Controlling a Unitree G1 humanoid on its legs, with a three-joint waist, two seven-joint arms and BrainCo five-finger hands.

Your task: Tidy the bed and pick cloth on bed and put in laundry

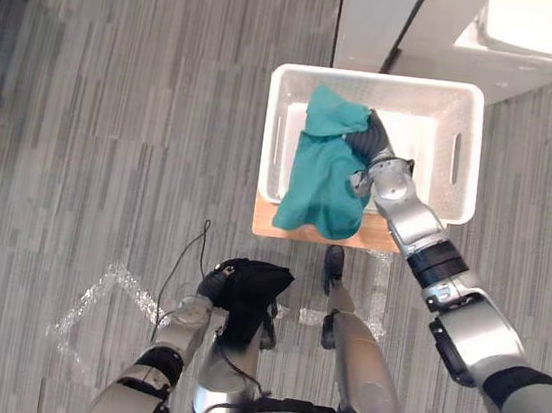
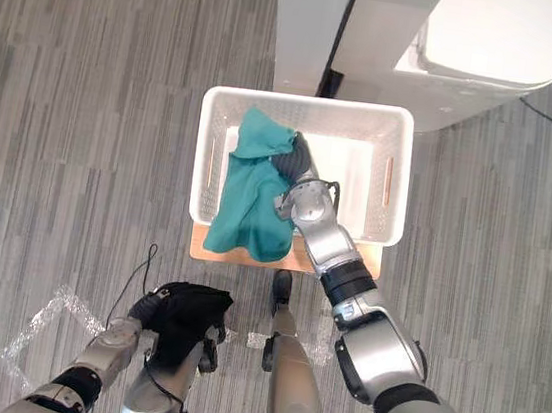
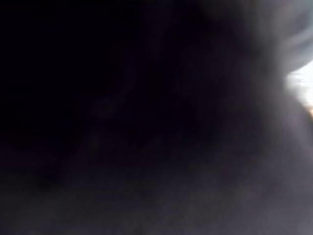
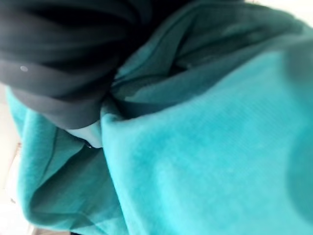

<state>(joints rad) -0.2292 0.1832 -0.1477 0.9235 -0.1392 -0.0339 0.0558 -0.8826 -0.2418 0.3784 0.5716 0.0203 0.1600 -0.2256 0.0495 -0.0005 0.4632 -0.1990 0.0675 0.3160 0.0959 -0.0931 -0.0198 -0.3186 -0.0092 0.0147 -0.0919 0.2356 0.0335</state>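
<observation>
- Hanging over the near rim of the white laundry basket point(image 1: 469, 150), the teal cloth point(image 1: 325, 177) lies partly inside the basket, with its lower end spilling out on the robot's side.
- The right hand point(image 1: 372, 138) reaches into the basket and presses against the cloth's right edge. Its dark ribbed cover is bunched into the folds, and whether it grips the cloth cannot be told.
- The left hand point(image 1: 251, 284) hangs low near the floor, well apart from the basket, and it is closed on a black cloth.
- The basket stands on a wooden board point(image 1: 378, 239) on grey striped carpet point(image 1: 115, 126), just before a white cabinet point(image 1: 380, 18).
</observation>
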